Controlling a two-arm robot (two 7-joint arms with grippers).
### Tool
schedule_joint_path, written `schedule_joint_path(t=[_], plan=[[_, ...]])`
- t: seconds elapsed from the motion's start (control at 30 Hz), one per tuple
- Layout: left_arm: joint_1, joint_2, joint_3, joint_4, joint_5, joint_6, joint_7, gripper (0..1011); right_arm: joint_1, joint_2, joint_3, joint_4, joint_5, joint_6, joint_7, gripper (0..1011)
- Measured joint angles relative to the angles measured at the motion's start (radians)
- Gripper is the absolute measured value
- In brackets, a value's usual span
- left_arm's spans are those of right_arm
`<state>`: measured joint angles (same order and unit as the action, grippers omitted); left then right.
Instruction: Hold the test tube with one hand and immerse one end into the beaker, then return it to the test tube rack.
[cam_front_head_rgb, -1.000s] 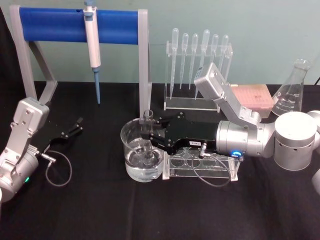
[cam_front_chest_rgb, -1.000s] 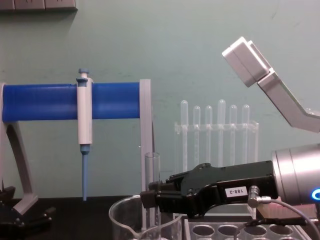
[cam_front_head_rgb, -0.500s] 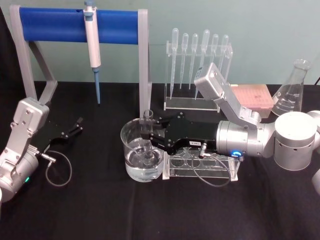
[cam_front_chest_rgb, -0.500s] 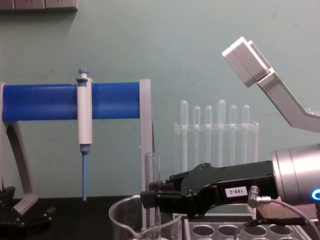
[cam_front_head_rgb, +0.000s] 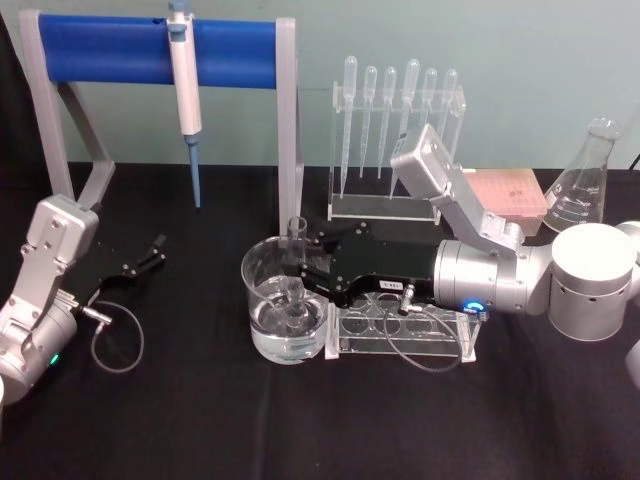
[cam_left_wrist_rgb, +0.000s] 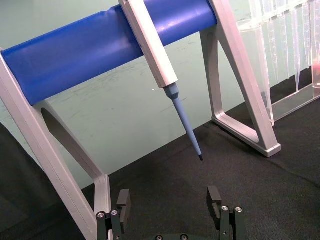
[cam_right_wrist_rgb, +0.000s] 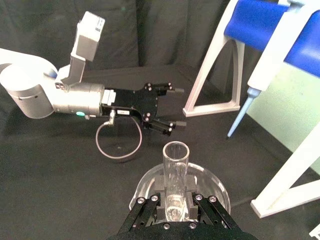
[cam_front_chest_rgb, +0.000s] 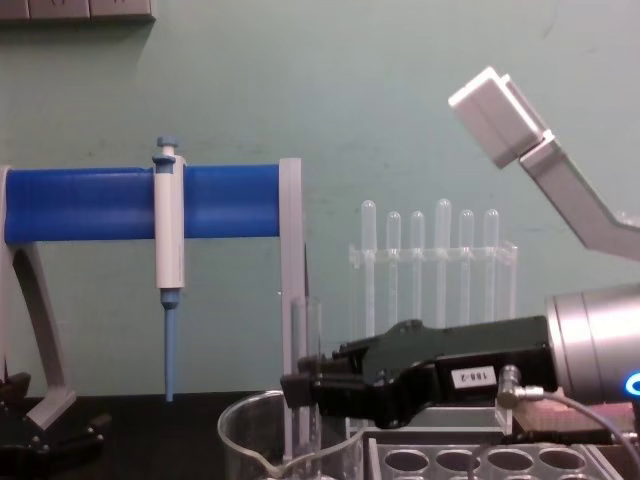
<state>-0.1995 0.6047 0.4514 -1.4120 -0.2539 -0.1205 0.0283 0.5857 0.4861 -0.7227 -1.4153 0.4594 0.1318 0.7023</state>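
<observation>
- Clear glass: the test tube (cam_front_head_rgb: 296, 270) stands upright between the jaws of the right gripper (cam_front_head_rgb: 299, 271), pinched on both sides partway up its length.
- The tube's open rim rises above the jaws, and its lower part goes down below them into the beaker (cam_front_head_rgb: 262, 330).
- In the right wrist view the test tube (cam_right_wrist_rgb: 174, 180) runs straight out between the two black fingers (cam_right_wrist_rgb: 146, 211), with the beaker (cam_right_wrist_rgb: 145, 186) under and around its far end.
- In the head view the round bottom of the tube sits inside the beaker, down in the clear liquid.
- In the chest view the right gripper (cam_front_chest_rgb: 300, 388) reaches in level from the right, above the beaker (cam_front_chest_rgb: 245, 440) rim, with the test tube (cam_front_chest_rgb: 307, 330) poking up past its tips.
- A clear tube rack (cam_front_head_rgb: 440, 345) lies just below the gripper body, touching the beaker's side.
- The left gripper (cam_front_head_rgb: 148, 255) rests on the black table (cam_front_head_rgb: 200, 420) well apart from the beaker, jaws spread with nothing between them; the left wrist view shows its fingers (cam_left_wrist_rgb: 214, 200) wide apart.
- Beyond the right jaws stand a blue-barred stand (cam_front_head_rgb: 120, 50) with a white-and-blue pipettor (cam_front_head_rgb: 184, 85) hanging on it, and a rack of plastic pipettes (cam_front_head_rgb: 395, 120).
</observation>
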Motion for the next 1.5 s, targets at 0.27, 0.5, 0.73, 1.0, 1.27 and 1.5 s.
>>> schedule_joint_path(t=[0.27, 0.5, 0.73, 1.0, 1.27, 1.5], plan=[[0.0, 0.0, 0.0, 0.0, 0.0, 0.0, 0.0, 1000, -0.005, 0.012, 0.028, -0.045, 0.012, 0.002, 0.001, 241], [0.0, 0.0, 0.0, 0.0, 0.0, 0.0, 0.0, 1000, 0.005, 0.035, 0.064, -0.117, 0.048, 0.029, 0.003, 241], [0.0, 0.0, 0.0, 0.0, 0.0, 0.0, 0.0, 1000, 0.014, 0.07, 0.101, -0.19, 0.1, 0.055, 0.0, 239], [0.0, 0.0, 0.0, 0.0, 0.0, 0.0, 0.0, 1000, 0.003, 0.144, 0.14, -0.272, 0.142, 0.067, -0.014, 241], [0.0, 0.0, 0.0, 0.0, 0.0, 0.0, 0.0, 1000, -0.064, 0.254, 0.203, -0.33, 0.188, 0.034, -0.022, 239], [0.0, 0.0, 0.0, 0.0, 0.0, 0.0, 0.0, 1000, -0.136, 0.323, 0.241, -0.341, 0.202, -0.015, -0.022, 239]])
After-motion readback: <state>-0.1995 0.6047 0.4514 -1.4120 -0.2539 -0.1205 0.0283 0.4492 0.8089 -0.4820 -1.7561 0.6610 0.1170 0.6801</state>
